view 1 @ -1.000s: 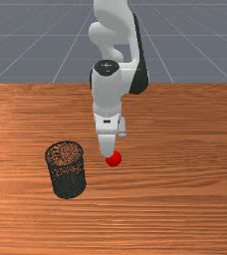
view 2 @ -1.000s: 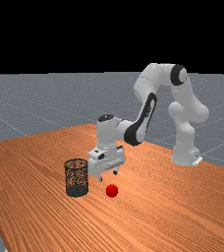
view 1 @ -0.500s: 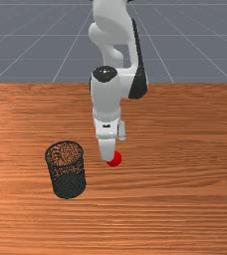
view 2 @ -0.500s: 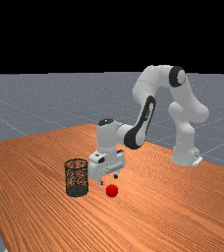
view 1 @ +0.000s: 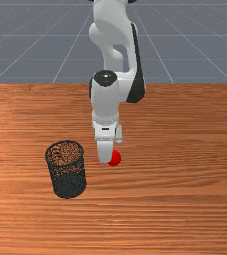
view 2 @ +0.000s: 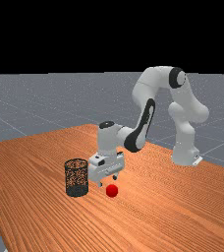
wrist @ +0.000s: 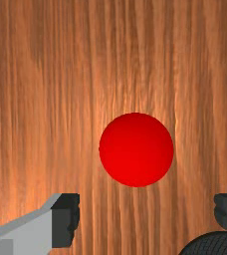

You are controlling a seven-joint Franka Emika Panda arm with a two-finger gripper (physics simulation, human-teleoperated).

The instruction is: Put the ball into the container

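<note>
While the red ball (view 2: pixel 112 191) rests on the table (view 1: pixel 185 174) just where it was 1 second ago, the gripper (view 2: pixel 107 181) has come lower and now hangs close above it, its 2 fingertips apart with nothing held. The front view shows a slight drift too, away from the arm's base and a little toward that view's left, and the white hand (view 1: pixel 105 144) hides part of the ball's edge. The black mesh container (view 1: pixel 68 184) has not moved; it stands upright near the ball, to its left in both the front and far views. For the task, this reads as the last part of the approach: the grasp is still to come, and the carry after it. From the wrist view, the ball seems narrow enough to fit between the 2 fingers, but it appears off the line joining them, and how much of that is the camera's slant I cannot tell. The next move probably calls for a small sideways correction, then a straight descent before closing. If 1 finger lands on top of the ball or clips its side, it could roll off; being round, it will want an even squeeze near its middle.
</note>
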